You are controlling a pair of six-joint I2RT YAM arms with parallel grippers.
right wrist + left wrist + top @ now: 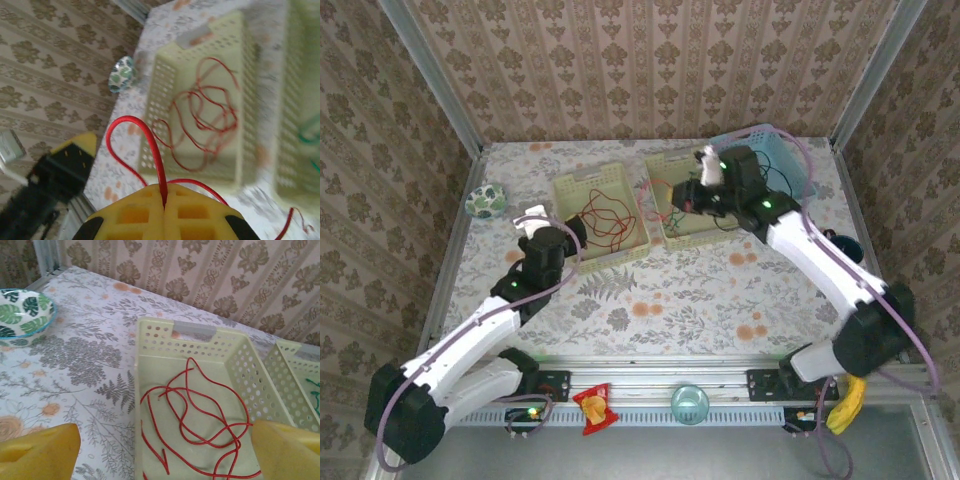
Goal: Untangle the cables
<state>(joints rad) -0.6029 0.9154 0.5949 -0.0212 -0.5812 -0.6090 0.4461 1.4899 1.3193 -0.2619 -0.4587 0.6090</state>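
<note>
**A:** The right end effector (164, 192) is clamped tight on the red cable (131, 120). A loop arches toward 11 o'clock from the pinch, above the right basket (705, 243).

**B:** And the left end effector (162, 432) gapes wide with nothing in it, poised over the left basket (150, 327) at 11 o'clock on the worktop (650, 300). A red coil (195, 410) sprawls inside.

**A:** Is that the same wire as the pinched one? Can't tell. The green cable (314, 390) lies in the right basket.

**B:** Then I'd say lift slow and straight. Watch the tail trailing off at 5 o'clock. If the green one rises with it, pause and don't yank.

**A:** Agreed. Wire this thin probably slips, so keep the squeeze firm. The open left could pin whatever drags along.
</note>
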